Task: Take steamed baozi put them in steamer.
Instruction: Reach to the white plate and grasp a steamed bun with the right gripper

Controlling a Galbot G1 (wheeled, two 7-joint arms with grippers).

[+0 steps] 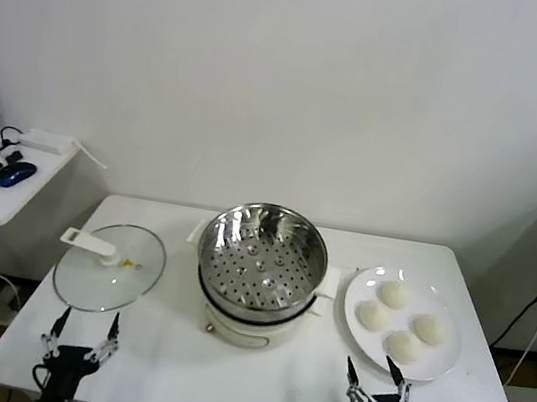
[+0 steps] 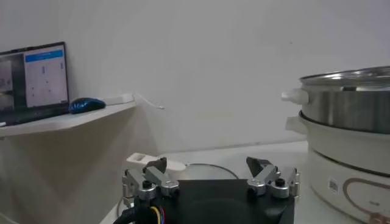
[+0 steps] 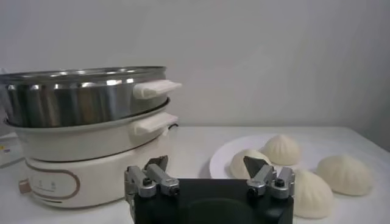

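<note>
Four cream-white baozi (image 1: 395, 295) lie on a white plate (image 1: 358, 293) at the table's right; they also show in the right wrist view (image 3: 281, 149). The steel steamer (image 1: 263, 249) stands empty on its white cooker base (image 1: 259, 332) at mid-table, and shows in the right wrist view (image 3: 82, 94) and the left wrist view (image 2: 353, 100). My right gripper (image 1: 378, 378) is open and empty at the front edge, just before the plate. My left gripper (image 1: 83, 329) is open and empty at the front left, before the glass lid.
A round glass lid (image 1: 111, 268) with a white handle lies left of the steamer. A side table (image 1: 2, 190) at far left holds a laptop, a phone and a blue mouse (image 1: 14, 174). A wall stands behind the table.
</note>
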